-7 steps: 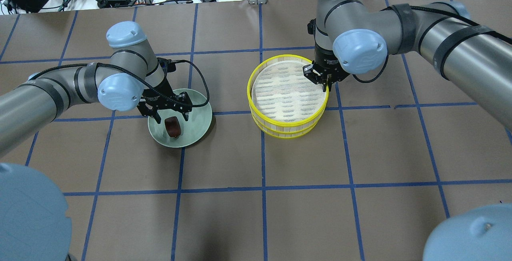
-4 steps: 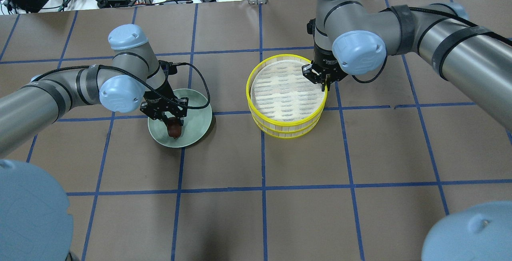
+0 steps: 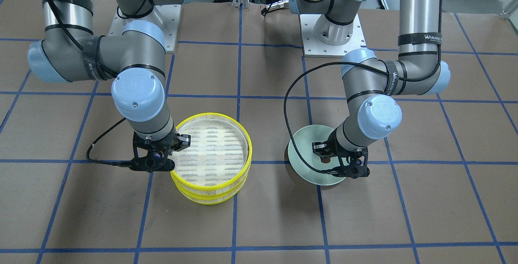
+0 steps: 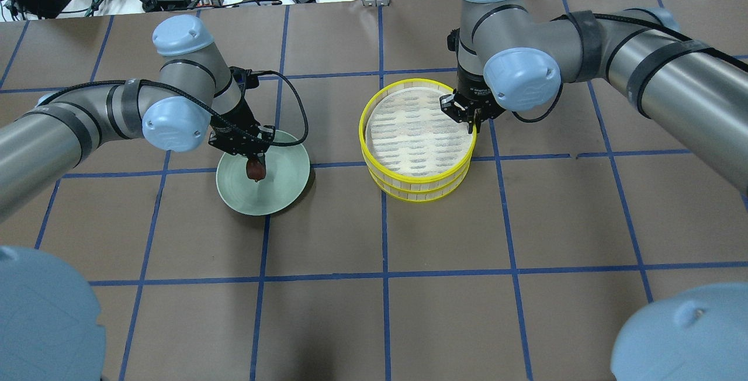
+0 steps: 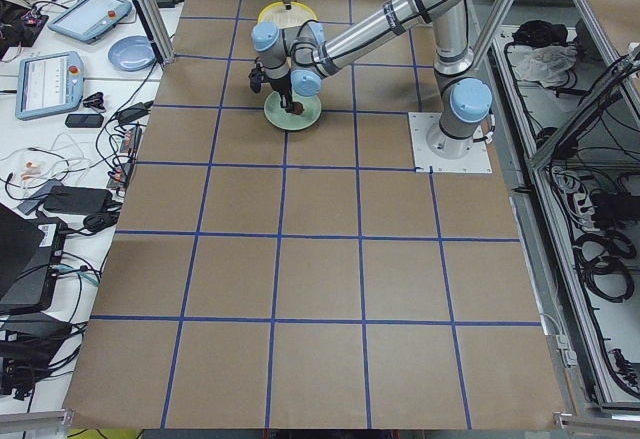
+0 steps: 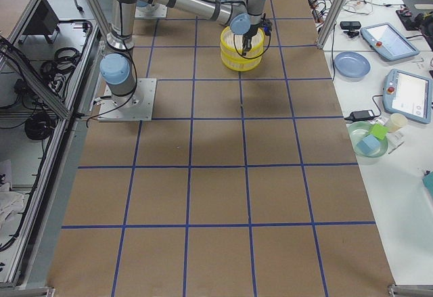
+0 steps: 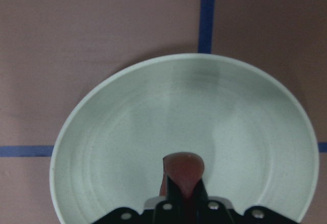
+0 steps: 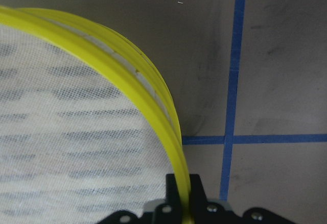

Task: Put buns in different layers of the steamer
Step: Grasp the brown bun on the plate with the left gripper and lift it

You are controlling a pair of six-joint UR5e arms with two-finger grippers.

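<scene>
Left gripper [image 4: 255, 164] closed, brown bun [image 4: 254, 170] lifted

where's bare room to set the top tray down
Bare: the table on the robot's side of plate and steamer, and the strip between them. Crowded: right hand grips steamer rim; left hand holds bun over plate.

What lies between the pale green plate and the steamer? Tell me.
Only bare brown table, crossed by one blue tape line, between the plate and the steamer; the overhead view shows it.
</scene>
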